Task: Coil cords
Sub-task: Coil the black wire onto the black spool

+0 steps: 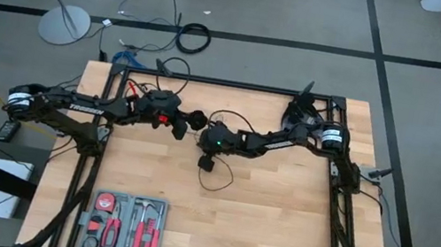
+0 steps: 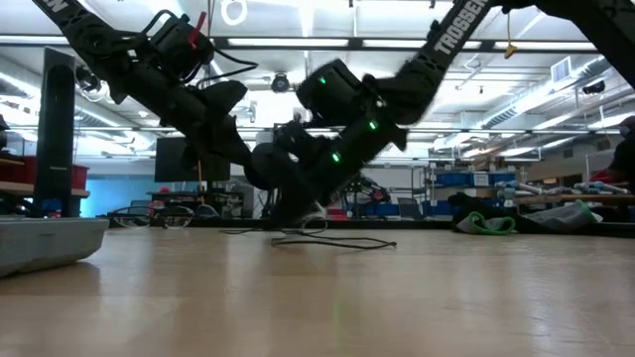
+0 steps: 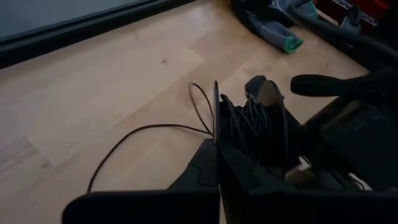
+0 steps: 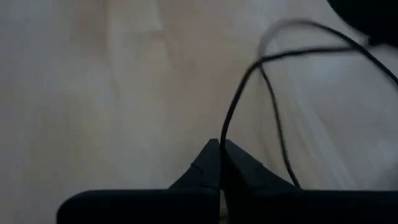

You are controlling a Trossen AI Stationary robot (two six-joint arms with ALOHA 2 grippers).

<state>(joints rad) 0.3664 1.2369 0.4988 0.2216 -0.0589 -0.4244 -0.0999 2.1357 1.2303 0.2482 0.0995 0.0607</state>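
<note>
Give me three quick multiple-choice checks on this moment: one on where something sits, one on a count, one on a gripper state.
1. Where is the tool tray on the table?
A. By the near edge, on the left arm's side
B. At the far right corner
C. Between the two grippers

2. How many arms reach in over the table in the high view?
A. One
B. Two
C. Three

3. How does the right gripper stand?
A. Wide open above the cord
B. Shut on the cord
C. Out of sight in every view

Answers:
1. A: the tray lies at the lower left of the high view.
2. B: one arm comes from each side and they meet mid-table.
3. B: in the right wrist view the fingers are pressed together and the thin black cord rises from between them.
</note>
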